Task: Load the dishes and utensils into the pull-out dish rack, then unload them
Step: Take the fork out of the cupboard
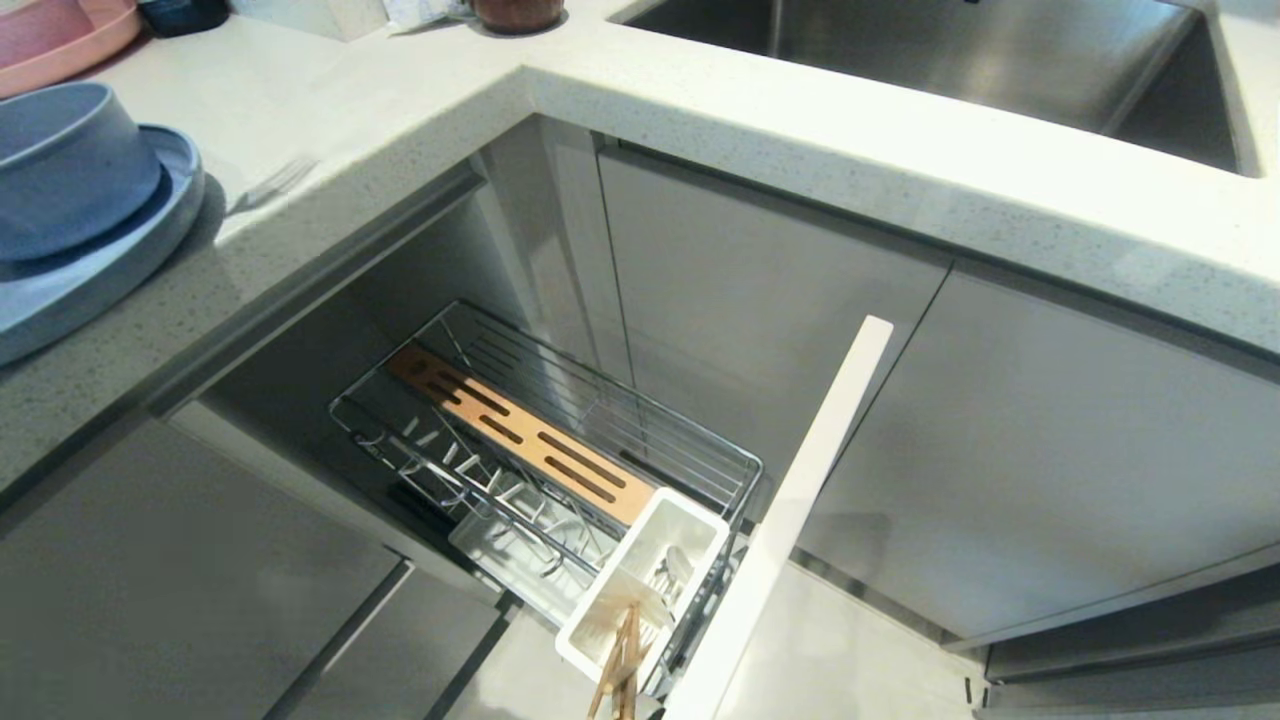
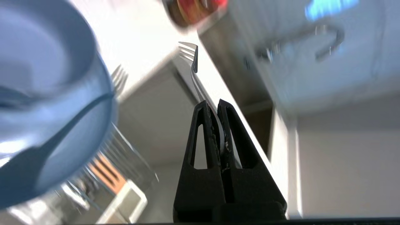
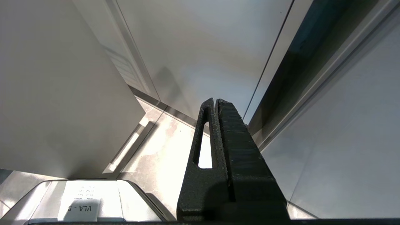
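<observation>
The table (image 1: 760, 130) ran pale and speckled across the top, and below it the pull-out dish rack (image 1: 560, 440) stood drawn out from its grey cabinet front, chrome wires and wooden strip on show. Up on the table at the left sat the light-blue plate (image 1: 120, 255) with the matching bowl (image 1: 60, 170) resting inside it, both matte and plain. Down in the rack's white utensil cup (image 1: 645, 590) the chopsticks (image 1: 620, 665) stood on end, with a glint of metal beside them, likely the spoon. The left tool (image 2: 212, 107) was clamped tight on the fork (image 2: 191, 57), a slim silver piece, its long axis running straight out from the fingertips, tines farthest from the grip. From that wrist view the rack lay below and off to the side of the tool, beyond the bowl, so the fork probably needs swinging over and tipping handle-down towards the cup. The right tool (image 3: 216, 104) hung closed and empty near the floor, so the left arm was the one placed for it.
</observation>
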